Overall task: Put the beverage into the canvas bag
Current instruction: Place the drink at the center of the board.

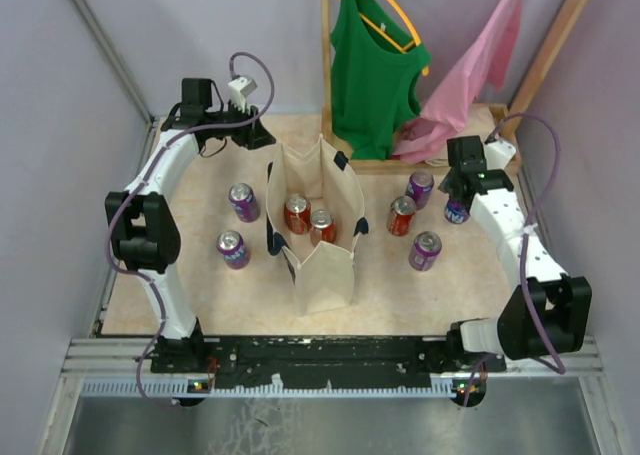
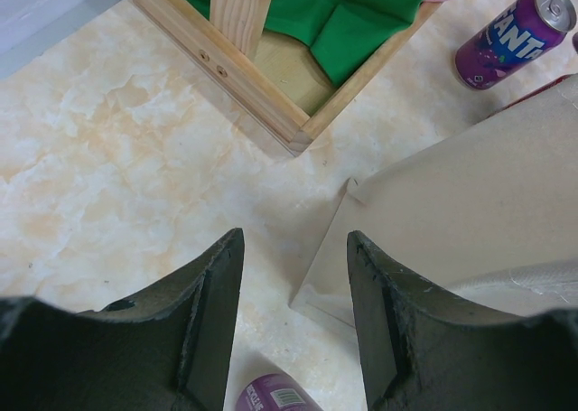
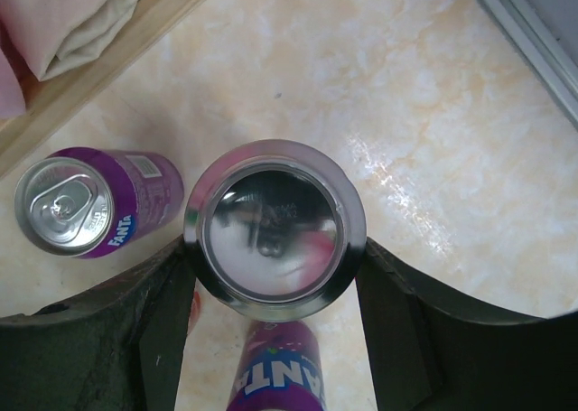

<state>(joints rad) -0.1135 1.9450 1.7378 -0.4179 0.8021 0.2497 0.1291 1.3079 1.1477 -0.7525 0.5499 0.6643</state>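
We see the right gripper point(image 3: 275, 262) clamped on a purple Fanta aluminium can point(image 3: 275, 221), which is to the right of the cream canvas bag with navy handles point(image 1: 325, 270) and apart from it. The left gripper point(image 2: 295, 244) has its jaws apart and holds nothing.

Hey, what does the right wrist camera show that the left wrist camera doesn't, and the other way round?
Only the right wrist: the right claw closed on a can, its shiny end facing the lens, plus a folded pale cloth. Only the left wrist: the open, empty left claw, the canvas bag and a green garment. Both: purple Fanta cans, the wooden frame and the marbled tabletop.
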